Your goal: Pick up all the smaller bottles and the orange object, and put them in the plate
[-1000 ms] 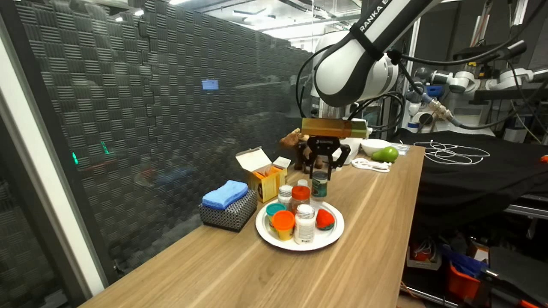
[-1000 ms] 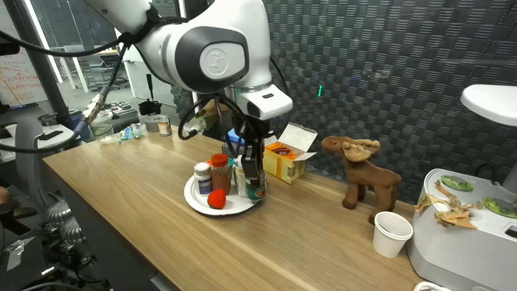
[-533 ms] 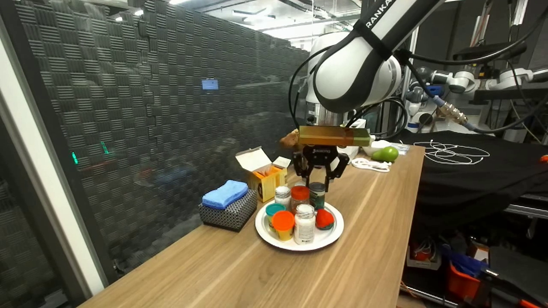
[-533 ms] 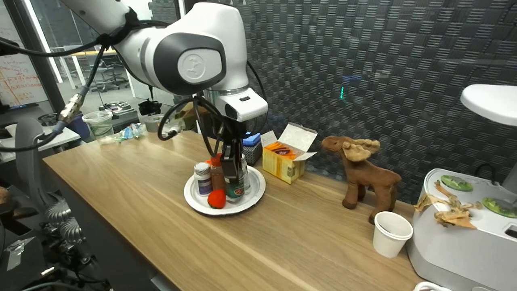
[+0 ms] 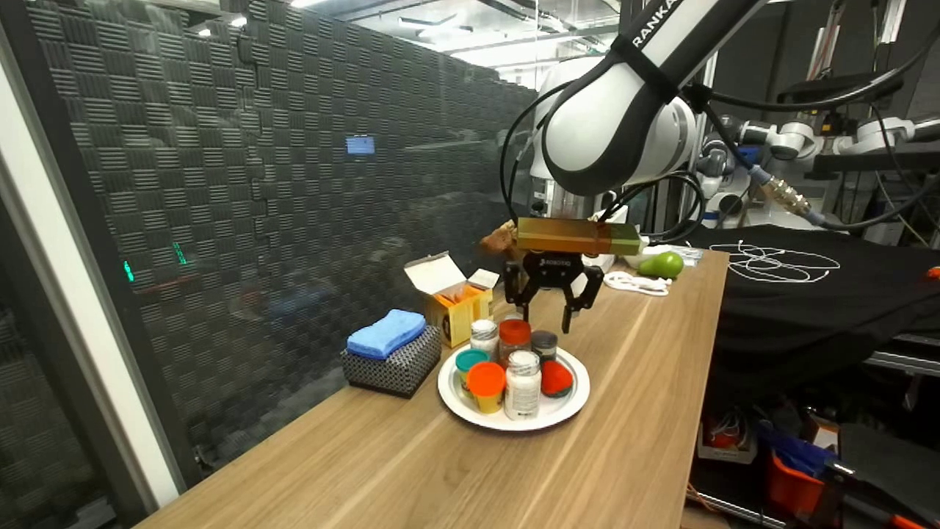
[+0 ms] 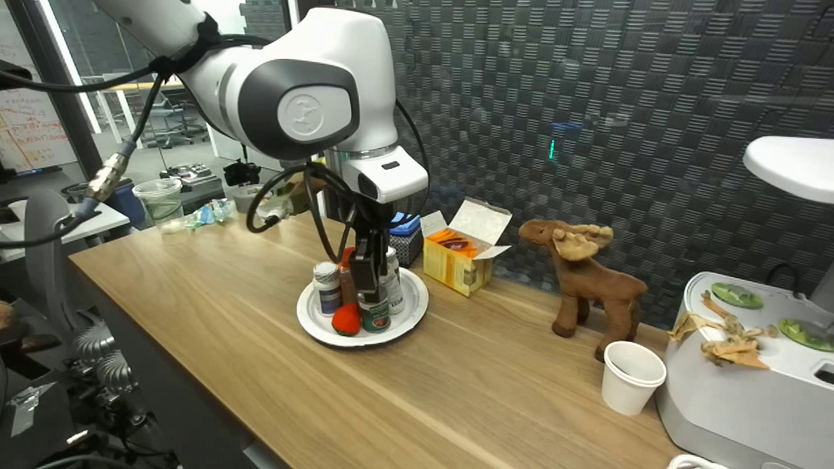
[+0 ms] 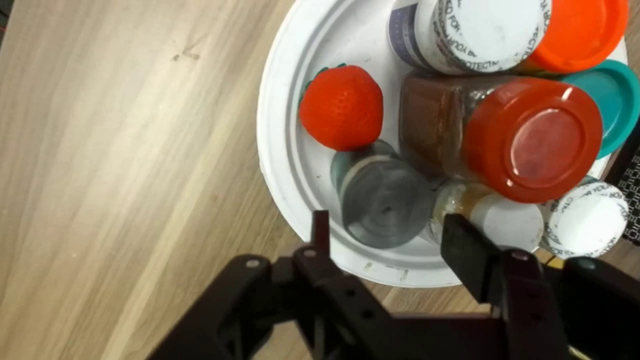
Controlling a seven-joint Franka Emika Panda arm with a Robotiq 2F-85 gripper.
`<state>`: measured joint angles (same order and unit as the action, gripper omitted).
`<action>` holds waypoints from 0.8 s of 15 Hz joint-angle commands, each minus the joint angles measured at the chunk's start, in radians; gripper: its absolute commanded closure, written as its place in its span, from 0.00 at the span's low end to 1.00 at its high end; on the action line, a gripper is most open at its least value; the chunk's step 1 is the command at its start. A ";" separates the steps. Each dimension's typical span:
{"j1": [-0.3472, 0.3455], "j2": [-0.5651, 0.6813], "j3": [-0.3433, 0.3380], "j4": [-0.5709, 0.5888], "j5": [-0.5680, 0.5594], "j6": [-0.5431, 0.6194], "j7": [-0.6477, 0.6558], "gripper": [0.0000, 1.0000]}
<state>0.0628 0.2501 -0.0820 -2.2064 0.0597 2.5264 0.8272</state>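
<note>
Gripper (image 5: 546,323): its fingers have spread since half a second ago, and the dark-capped jar (image 6: 376,318) has come down from between them onto the plate (image 7: 274,125). It looks to have let go and grasps nothing, its tips just above the jar.
Dark-capped jar: on the plate, inside the rim, seemingly upright. Its cap is blurred in the wrist view, so whether it has settled I cannot tell; give it a moment to stand.
Slim white-capped bottle (image 7: 502,220): by the same edge of the plate, a finger close to it, touching or not I cannot tell. Spread no more than needed, then rise straight up before going sideways.
Red-capped jar (image 7: 500,132): nearer the plate's middle and taller than the released jar; best cleared before any crossing of the plate.
Strawberry (image 7: 342,107): on the plate, just beside the dark-capped jar, shifted slightly since the earlier frame. Avoid pressing the jar toward it.
Orange-lidded tub (image 5: 486,386): on the plate. Whether this or the strawberry is the orange object I cannot tell; with both placed, the task seems nearly done.
Yellow box (image 6: 456,270): near the plate, apart from it; a vertical retreat should miss it.
</note>
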 commanded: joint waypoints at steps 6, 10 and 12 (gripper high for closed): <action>-0.004 -0.041 0.000 -0.077 0.009 0.081 -0.007 0.00; 0.006 -0.084 -0.016 -0.109 -0.029 0.083 0.022 0.00; 0.007 -0.117 -0.023 -0.126 -0.053 0.071 0.041 0.00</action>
<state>0.0623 0.2159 -0.0903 -2.2784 0.0468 2.5936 0.8316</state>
